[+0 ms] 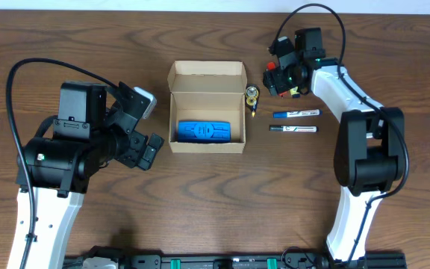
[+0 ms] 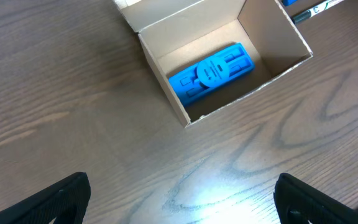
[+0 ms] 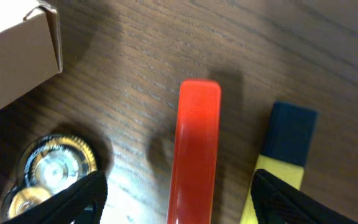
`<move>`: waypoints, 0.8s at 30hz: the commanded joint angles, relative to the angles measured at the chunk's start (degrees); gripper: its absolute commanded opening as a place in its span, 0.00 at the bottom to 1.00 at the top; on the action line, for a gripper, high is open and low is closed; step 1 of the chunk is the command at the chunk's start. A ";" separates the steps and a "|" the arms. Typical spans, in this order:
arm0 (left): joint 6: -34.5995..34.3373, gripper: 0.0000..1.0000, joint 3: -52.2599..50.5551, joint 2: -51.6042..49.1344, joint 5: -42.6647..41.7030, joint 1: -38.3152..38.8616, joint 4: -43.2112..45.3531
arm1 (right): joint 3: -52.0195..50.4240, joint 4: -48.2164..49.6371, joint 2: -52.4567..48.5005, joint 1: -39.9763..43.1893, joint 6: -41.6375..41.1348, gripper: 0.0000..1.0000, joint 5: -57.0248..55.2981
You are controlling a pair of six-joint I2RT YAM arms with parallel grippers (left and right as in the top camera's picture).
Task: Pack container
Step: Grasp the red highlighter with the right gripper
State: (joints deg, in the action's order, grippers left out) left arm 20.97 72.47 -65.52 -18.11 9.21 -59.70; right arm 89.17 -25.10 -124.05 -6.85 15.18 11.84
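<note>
The container point(image 1: 207, 75) is an open tan cardboard box at the table's middle, with its flap lid standing at the far side. A blue plastic block point(image 1: 210, 131) lies inside it, and both show in the left wrist view: the box point(image 2: 265, 40) and the block point(image 2: 211, 71). My left gripper point(image 1: 148, 152) is open and empty, left of the box, above bare wood point(image 2: 182, 202). My right gripper point(image 1: 278, 81) is open, right of the box. Its fingers point(image 3: 179, 190) straddle a red bar point(image 3: 197, 143) lying on the table without closing on it.
A yellow and dark blue item point(image 3: 284, 146) lies just right of the red bar. A gold and silver round object point(image 1: 251, 95) sits by the box's right wall point(image 3: 17, 53), also in the right wrist view point(image 3: 53, 165). Two markers point(image 1: 295, 114) point(image 1: 293, 128) lie further right.
</note>
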 commanded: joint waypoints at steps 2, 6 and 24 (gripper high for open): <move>-0.42 0.95 0.66 0.00 -0.79 -0.28 -0.11 | -0.09 1.29 -2.29 -0.79 0.07 0.71 -0.50; -0.42 0.95 0.66 0.00 -0.81 -0.28 -0.11 | -0.09 2.32 -3.17 -0.74 -0.11 0.63 -0.50; -0.42 0.95 0.66 0.00 -0.79 -0.31 -0.11 | -0.09 3.69 -6.40 -0.72 -2.99 0.27 -3.06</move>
State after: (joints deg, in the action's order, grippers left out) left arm 20.95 72.47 -65.52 -18.09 9.21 -59.70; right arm 89.17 -21.26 -128.31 -7.05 13.78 10.44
